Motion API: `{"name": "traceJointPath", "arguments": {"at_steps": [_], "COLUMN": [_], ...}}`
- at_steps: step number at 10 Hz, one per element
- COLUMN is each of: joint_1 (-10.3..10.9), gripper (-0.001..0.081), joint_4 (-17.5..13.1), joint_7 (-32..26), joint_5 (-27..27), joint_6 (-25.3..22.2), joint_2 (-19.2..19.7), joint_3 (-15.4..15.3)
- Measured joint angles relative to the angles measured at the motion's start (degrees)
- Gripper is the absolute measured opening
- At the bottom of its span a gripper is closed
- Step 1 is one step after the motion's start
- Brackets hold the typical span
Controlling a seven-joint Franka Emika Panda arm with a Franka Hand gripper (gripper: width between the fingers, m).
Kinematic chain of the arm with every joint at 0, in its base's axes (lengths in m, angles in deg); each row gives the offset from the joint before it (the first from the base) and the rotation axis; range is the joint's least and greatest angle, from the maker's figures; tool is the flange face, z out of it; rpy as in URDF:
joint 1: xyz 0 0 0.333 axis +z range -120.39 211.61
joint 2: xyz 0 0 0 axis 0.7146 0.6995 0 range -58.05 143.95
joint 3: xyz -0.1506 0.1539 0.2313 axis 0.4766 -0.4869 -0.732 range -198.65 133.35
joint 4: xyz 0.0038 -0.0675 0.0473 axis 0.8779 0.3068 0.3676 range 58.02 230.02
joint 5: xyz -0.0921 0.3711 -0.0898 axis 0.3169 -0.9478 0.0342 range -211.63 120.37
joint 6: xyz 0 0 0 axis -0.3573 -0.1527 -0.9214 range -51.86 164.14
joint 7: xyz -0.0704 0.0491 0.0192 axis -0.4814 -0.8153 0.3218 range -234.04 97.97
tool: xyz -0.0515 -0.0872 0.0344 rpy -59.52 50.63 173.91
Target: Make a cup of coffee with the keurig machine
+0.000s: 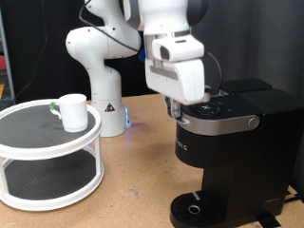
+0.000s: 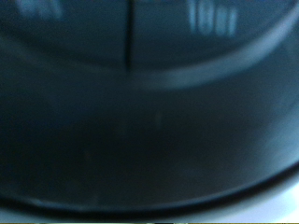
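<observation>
Claw [image 1: 176, 107] on boxy black keurig machine [image 1: 223, 152] top, finger state unclear, cylindrical white cup [image 1: 71, 111] apart

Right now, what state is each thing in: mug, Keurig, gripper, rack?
Mug: upright on the rack's top tier, not under the spout.
Keurig: lid down; nothing on its drip tray.
Gripper: down at the Keurig's top panel, holding nothing visible; fingers hidden.
Rack: white, two tiers; lower tier bare where visible.
</observation>
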Motion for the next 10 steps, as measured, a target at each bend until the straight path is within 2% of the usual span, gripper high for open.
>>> {"name": "traceJointPath", "arguments": {"at_steps": [4,6,10], "joint_1": [-0.3,-0.3,-0.3], "gripper": [0.0007,0.0007,0.0007], "joint_4": [2.4,2.7,3.3], "joint_7": [-1.2,-1.9,-5.1], "joint_5": [0.0,-0.3,-4.8], "joint_6": [4.0,5.2,7.2], "joint_2": [2.1,2.4,2.4], "joint_3": [0.6,0.7,0.9]}}
